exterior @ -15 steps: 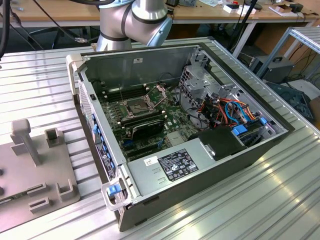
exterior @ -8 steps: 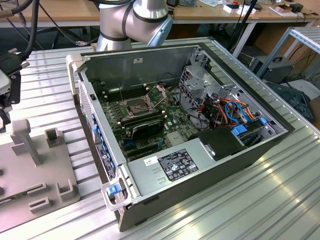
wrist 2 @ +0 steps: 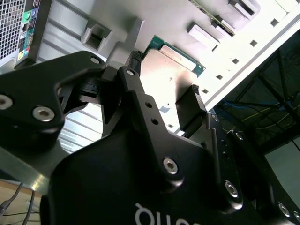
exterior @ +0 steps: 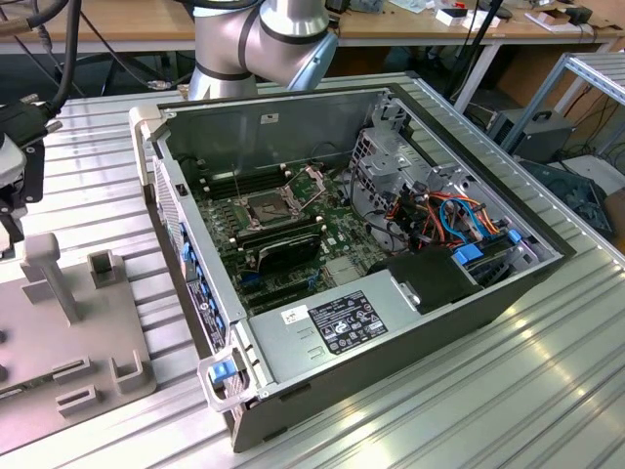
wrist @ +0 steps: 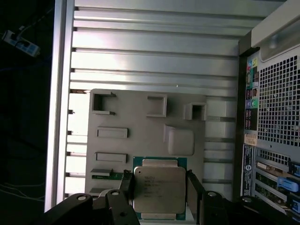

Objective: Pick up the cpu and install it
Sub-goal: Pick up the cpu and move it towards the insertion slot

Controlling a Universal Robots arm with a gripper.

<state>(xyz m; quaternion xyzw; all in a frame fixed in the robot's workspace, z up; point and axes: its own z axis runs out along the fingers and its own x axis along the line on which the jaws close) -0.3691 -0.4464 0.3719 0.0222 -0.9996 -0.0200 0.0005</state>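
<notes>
Exterior view: I see the computer case (exterior: 391, 293) lying open, with the grey plate (exterior: 59, 332) at the exterior view's left. Second wrist view: claw (wrist 2: 164, 72) closed on the cpu (wrist 2: 180, 54). First wrist view: the cpu is held above the plate.

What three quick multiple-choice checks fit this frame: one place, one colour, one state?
1. Where is the cpu?
A) in the motherboard socket
B) in the gripper, above the grey fixture plate
C) on top of the power supply

2. What colour is the cpu's board edge?
A) green
B) red
C) yellow

3. How is the gripper?
A) shut on a cable
B) shut on the cpu, lifted clear
C) open, one finger on each side of the cpu

Answers:
1 B: in the first wrist view the cpu is held above the plate beside the computer case.
2 A: a green rim shows around its metal lid in both wrist views.
3 B: the fingers are shut on the cpu, which is clear of the plate.
</notes>
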